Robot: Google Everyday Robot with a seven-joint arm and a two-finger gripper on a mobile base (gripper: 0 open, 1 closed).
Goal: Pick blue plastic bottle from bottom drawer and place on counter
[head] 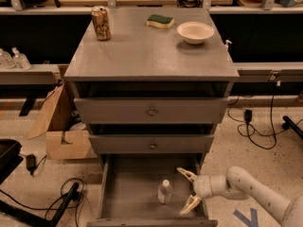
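The blue plastic bottle, clear with a white cap, stands upright on the grey floor of the open bottom drawer. My gripper is open inside the drawer, just right of the bottle, with its pale fingers spread and pointing left towards it. It does not touch the bottle. The arm comes in from the lower right. The counter is the grey top of the cabinet above.
On the counter stand a gold-brown drink can, a green sponge and a white bowl. Two closed upper drawers with round knobs are above the open one. A cardboard box and cables lie on the floor at left.
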